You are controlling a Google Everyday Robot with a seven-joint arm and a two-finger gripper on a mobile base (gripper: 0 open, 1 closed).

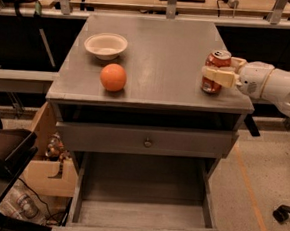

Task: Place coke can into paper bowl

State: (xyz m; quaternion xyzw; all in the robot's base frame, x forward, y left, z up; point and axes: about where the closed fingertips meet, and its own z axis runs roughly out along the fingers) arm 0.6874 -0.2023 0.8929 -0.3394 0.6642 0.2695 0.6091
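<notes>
The coke can, red-orange with a silver top, stands upright near the right edge of the grey cabinet top. My gripper reaches in from the right on a white arm. One pale finger lies across the can's front and the other finger is behind it, and it is closing on the can. The paper bowl, off-white and empty, sits at the far left of the top, well apart from the can.
An orange ball lies in front of the bowl near the left front edge. Below the top are a shut drawer with a knob and an open lower drawer. Cardboard boxes stand on the floor at left.
</notes>
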